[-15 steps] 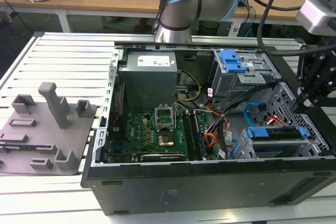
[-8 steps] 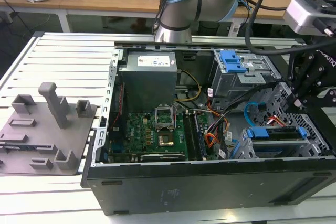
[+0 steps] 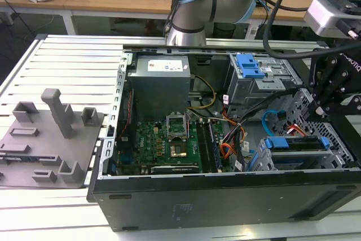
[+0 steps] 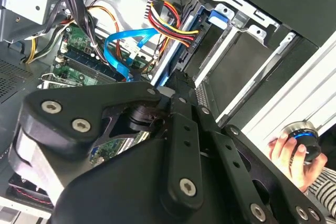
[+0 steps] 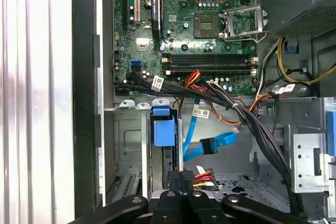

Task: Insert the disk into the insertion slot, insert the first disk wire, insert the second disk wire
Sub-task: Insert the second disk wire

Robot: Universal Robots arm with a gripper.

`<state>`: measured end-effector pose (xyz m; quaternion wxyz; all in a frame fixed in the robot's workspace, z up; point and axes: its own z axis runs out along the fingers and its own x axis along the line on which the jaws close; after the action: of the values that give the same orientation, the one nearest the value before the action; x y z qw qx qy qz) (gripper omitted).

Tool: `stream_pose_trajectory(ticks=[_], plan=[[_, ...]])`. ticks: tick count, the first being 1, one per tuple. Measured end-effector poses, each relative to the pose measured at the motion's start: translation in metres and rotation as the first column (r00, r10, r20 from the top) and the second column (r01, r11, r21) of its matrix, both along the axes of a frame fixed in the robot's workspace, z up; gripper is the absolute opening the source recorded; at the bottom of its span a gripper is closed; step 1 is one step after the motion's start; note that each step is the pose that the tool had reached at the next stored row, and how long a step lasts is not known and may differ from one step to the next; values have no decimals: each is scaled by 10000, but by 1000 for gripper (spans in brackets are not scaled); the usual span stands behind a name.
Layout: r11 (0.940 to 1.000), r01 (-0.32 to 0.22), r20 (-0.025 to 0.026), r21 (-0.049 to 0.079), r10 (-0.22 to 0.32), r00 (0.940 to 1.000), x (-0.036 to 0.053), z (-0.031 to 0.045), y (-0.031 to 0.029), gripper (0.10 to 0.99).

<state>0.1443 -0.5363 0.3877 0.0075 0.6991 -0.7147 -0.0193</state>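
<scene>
The disk (image 3: 287, 144), framed by its blue carrier (image 5: 163, 127), sits inside the insertion slot (image 3: 338, 135), a perforated grey cage at the exterior view's right. My gripper (image 5: 181, 193) hangs over that cage (image 3: 328, 105) with its fingers close together beside a black plug. The plug carries red, yellow and black wires (image 5: 202, 174) and lies beside the disk's end. In the second wrist view the same coloured wire bundle (image 4: 168, 22) runs to the blue carrier's edge just beyond my gripper (image 4: 177, 83). A blue flat disk wire (image 5: 212, 144) lies loose nearby, its plug free.
A taller grey cage with a blue latch (image 3: 250, 66) stands behind the slot. The power supply (image 3: 161, 80) and motherboard (image 3: 163, 139) take up the case's left. A thick black cable bundle (image 5: 257, 124) crosses near the cage. A grey fixture (image 3: 51, 134) lies outside. A person's hand (image 4: 286, 156) holds a knob.
</scene>
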Motion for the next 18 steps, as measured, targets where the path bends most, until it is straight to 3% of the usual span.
stream_pose_trajectory(ticks=[2,4,5,6,9,11,14,17,18], plan=[[10000,0,0,0,0,10000,0,0,0,106],[10000,0,0,0,0,10000,-1,0,0,235],[10000,1,0,0,-1,10000,-1,0,0,235],[10000,-49,0,1,49,10000,-1,0,0,302],[9970,-772,0,1,772,9970,-2,-5,0,302],[9823,-1875,-1,-3,1875,9823,-3,-13,8,302],[9816,-1912,2,7,1912,9816,-52,-32,73,302],[9815,-1915,3,6,1915,9815,-117,-60,175,302],[9815,-1916,5,7,1916,9815,-155,-82,235,302]])
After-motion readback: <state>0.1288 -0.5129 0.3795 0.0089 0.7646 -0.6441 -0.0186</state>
